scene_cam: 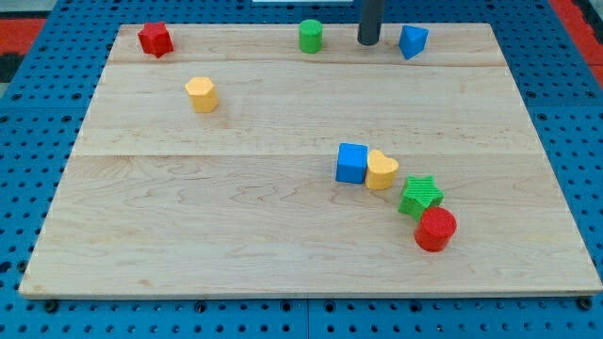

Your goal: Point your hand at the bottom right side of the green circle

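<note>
My tip [368, 42], a bare dark rod end with nothing to open or close, rests on the pale wooden board [283, 235] near the view's top edge, between the upright green cylinder [311, 36] and the blue triangular block [413, 41], touching neither.

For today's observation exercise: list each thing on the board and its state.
My tip: between green circle and blue block, touching neither.
Red star: alone.
Yellow block: alone.
Blue cube: touching yellow heart.
Green star: touching red cylinder.
</note>
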### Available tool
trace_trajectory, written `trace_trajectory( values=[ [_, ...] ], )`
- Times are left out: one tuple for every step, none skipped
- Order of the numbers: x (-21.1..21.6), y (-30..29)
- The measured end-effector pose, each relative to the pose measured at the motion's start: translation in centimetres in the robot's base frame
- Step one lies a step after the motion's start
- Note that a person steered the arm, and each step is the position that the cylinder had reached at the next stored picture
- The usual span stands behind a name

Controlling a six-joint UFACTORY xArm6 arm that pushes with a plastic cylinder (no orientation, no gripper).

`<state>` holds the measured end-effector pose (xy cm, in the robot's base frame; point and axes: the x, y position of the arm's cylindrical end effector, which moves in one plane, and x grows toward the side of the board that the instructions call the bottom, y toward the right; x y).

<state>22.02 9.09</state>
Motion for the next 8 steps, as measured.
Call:
trace_trajectory(
  values=[
    [0.0, -4.1],
    [0.0, -8.2],
    [0.4, -9.3],
    [0.5, -6.6],
    [3.1, -6.5],
    [4.3, -6.6],
    [4.4, -6.6],
    [4.4, -6.6]
  ],
)
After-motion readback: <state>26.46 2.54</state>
